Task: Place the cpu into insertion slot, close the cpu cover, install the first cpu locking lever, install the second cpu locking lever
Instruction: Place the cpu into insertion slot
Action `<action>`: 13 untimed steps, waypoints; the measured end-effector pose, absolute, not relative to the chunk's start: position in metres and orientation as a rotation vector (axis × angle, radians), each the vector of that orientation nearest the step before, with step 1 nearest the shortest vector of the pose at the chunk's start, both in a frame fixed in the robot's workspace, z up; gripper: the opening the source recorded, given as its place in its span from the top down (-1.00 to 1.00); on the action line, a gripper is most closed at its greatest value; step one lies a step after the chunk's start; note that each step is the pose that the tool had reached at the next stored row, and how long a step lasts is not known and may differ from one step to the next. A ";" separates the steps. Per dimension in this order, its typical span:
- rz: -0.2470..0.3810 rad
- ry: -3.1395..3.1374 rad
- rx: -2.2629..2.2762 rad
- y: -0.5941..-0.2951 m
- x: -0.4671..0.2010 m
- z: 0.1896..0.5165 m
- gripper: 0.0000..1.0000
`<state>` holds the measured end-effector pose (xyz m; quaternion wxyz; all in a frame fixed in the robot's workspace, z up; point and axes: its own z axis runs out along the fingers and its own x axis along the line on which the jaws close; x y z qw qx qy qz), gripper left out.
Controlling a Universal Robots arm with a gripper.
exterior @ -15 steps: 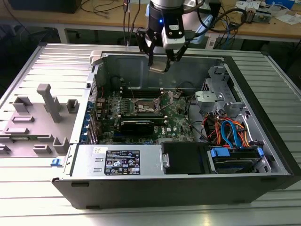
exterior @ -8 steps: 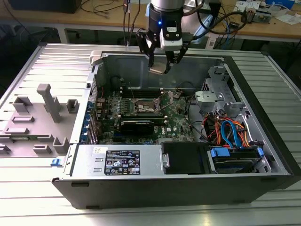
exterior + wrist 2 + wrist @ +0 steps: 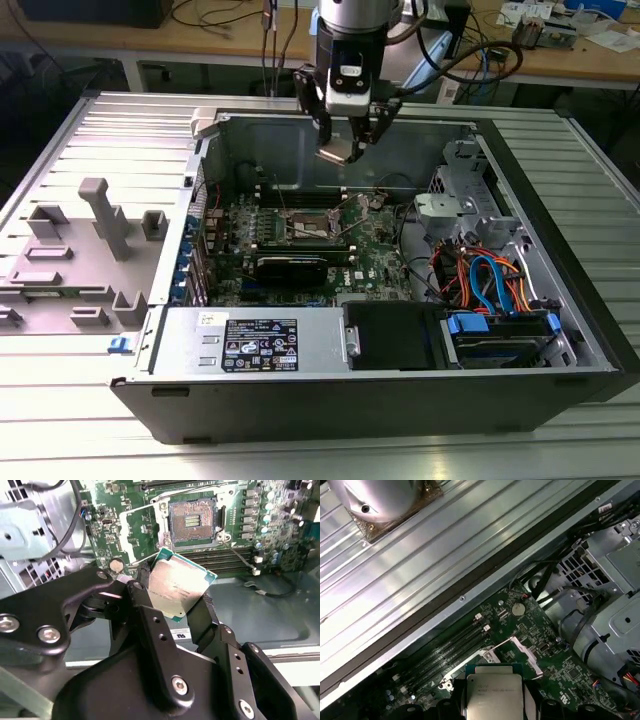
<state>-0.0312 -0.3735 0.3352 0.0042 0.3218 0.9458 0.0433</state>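
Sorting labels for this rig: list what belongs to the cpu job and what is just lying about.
Job: cpu, held in the claw; insertion slot, empty.
Lying about: black card; orange and blue cables; grey plastic holder beside the case.

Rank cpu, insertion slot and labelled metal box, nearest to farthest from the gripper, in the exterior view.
1. cpu, held in the gripper.
2. insertion slot, below it, mid-picture.
3. labelled metal box, low in the picture.
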 end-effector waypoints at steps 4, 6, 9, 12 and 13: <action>0.135 2.925 1.106 -0.374 -0.031 0.332 -0.08; 0.134 2.925 1.108 -0.374 -0.031 0.332 -0.08; 0.135 2.924 1.108 -0.374 -0.031 0.332 -0.08; 0.135 2.924 1.109 -0.374 -0.031 0.332 -0.08; 0.135 2.924 1.109 -0.374 -0.031 0.332 -0.08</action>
